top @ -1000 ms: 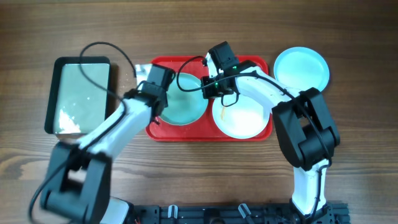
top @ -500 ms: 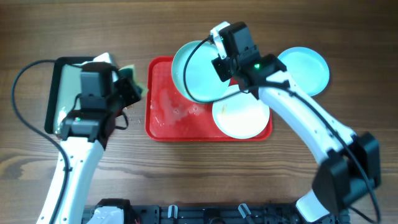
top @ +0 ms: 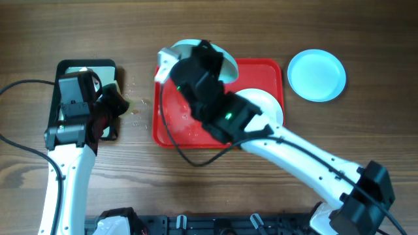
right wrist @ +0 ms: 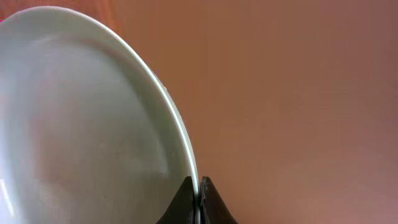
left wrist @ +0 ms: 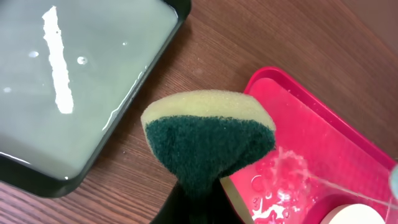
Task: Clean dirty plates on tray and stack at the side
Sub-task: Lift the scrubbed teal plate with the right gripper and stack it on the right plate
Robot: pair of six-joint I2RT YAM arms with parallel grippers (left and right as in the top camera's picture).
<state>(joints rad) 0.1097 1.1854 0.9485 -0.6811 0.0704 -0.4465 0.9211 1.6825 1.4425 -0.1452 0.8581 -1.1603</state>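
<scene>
My right gripper (right wrist: 199,185) is shut on the rim of a pale aqua plate (right wrist: 93,124) and holds it tilted, high above the left half of the red tray (top: 274,68); in the overhead view the plate (top: 230,63) shows behind the arm. A white plate (top: 266,104) lies on the tray's right half, partly hidden by the arm. A second aqua plate (top: 317,75) lies on the table right of the tray. My left gripper (top: 116,104) is shut on a yellow-green sponge (left wrist: 208,140), over the table between the black tray and the red tray (left wrist: 311,143).
A black-rimmed tray (top: 62,72) holding cloudy water (left wrist: 62,74) stands at the left. Water drops and foam lie on the red tray's wet left floor (left wrist: 280,180) and on the table (top: 134,109) beside it.
My right arm has lifted the aqua plate higher and swung it left over the tray. My left arm has drawn back up and left with the sponge, beside the black tray.
</scene>
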